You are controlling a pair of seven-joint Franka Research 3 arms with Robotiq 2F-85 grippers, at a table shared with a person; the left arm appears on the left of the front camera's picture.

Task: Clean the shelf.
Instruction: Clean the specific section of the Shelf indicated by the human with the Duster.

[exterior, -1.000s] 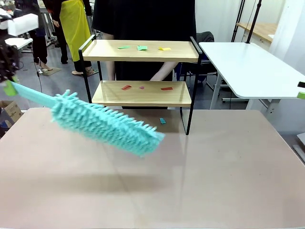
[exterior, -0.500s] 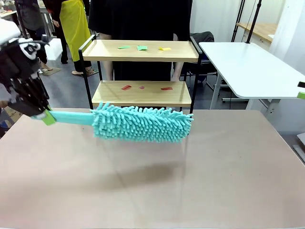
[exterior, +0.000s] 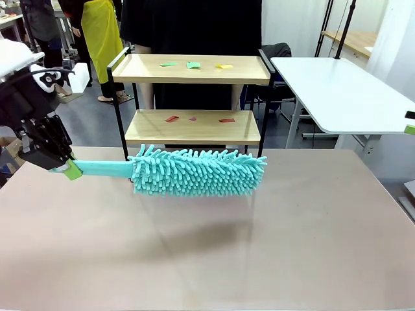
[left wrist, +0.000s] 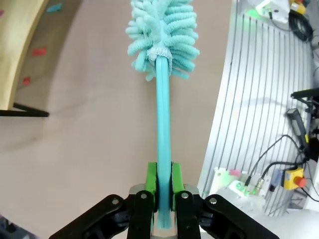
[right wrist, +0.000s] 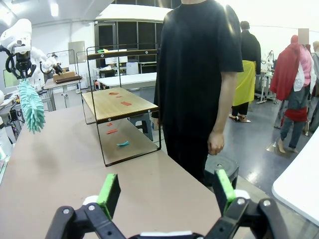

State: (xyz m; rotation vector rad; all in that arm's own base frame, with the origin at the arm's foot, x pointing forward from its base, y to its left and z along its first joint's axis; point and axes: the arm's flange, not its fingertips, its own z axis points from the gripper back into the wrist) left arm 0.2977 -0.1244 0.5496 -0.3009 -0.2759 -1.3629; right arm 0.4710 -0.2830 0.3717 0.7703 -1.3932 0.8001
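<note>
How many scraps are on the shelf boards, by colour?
Green scraps, top board: 2
Yellow scrap, top board: 1
Red scraps, lower board, the small middle one pinkish: 3
Total on the shelf: 6

Left tool (exterior: 69,170) gripping teal duster (exterior: 198,172), shelf (exterior: 149,65) behind

Tan table (exterior: 311,227) bears the shelf (exterior: 149,126) — coloured scraps (exterior: 192,65) on both boards.
</note>
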